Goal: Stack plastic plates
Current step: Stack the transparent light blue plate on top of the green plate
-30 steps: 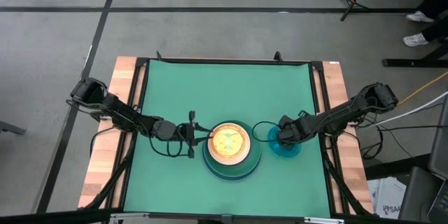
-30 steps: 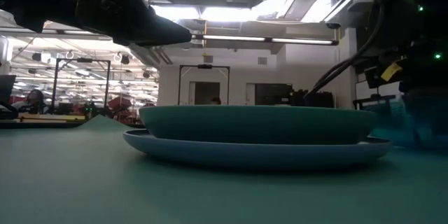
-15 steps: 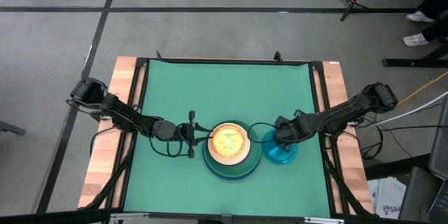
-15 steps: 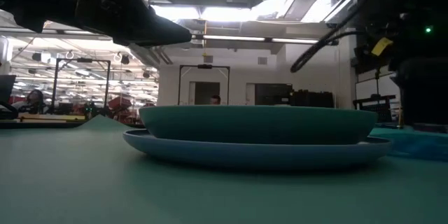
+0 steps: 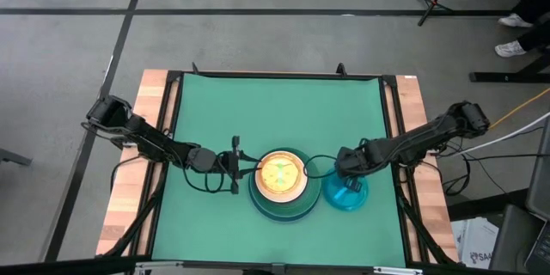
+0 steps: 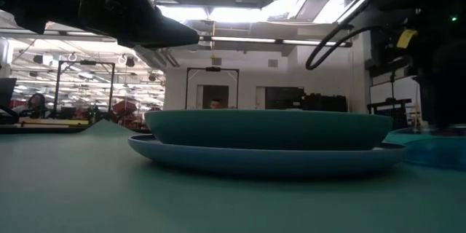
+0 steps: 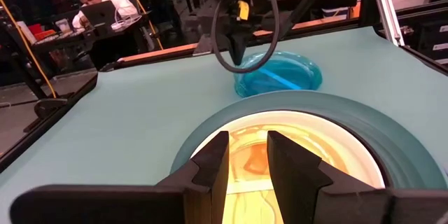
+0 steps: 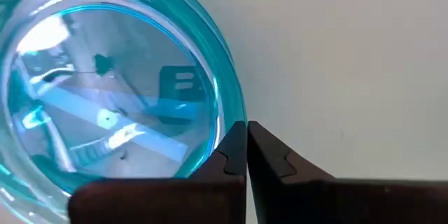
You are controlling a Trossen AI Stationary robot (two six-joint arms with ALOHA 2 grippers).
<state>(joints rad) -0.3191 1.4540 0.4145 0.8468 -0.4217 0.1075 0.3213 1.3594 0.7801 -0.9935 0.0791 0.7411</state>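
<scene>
My right gripper [image 5: 344, 170] is shut just above the rim of the cyan plate [image 5: 345, 192], fingers [image 8: 234, 155] pressed together with nothing between them. The plate lies on the green table [image 5: 275, 103], below my fingertips. Right beside my gripper, toward the other arm, sits the stack [image 5: 284, 183]: the orange plate [image 5: 281, 174] glowing on top, a white rim under it, nested in the dark teal plate [image 6: 268, 129], which sits on the light blue plate [image 6: 266, 156].

My left gripper [image 5: 236, 165] hovers at the stack's opposite edge, jaws partly apart, holding nothing.

The risk, as I see it: I'd be holding slick plastic by one edge, so the plate could pivot or slip out as I lift. If I carry it across too low, its hanging side may clip the teal rim and shove the whole stack toward my left fingers. Let go off-centre and it lands tilted on the orange plate, likely sliding off. And my two arms are near each other here, so a wide swing invites a bump.
</scene>
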